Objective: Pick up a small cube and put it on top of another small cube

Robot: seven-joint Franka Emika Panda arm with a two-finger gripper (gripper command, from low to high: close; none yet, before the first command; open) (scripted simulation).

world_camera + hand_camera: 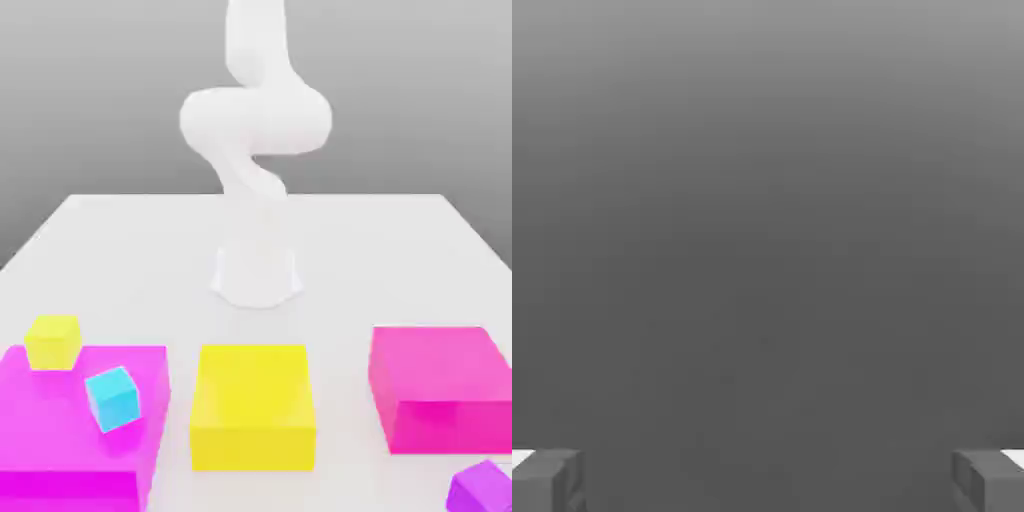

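Start of the stacking task. The claw [768, 480] is spread wide and grips nothing; its 2 fingertips [547, 480] frame bare grey background, so it is not yet aimed at any cube. The small purple cube [484, 488] rests on the counter [120, 240] just in front of a magenta block [440, 385], at the exterior view's right, free for approach from above.
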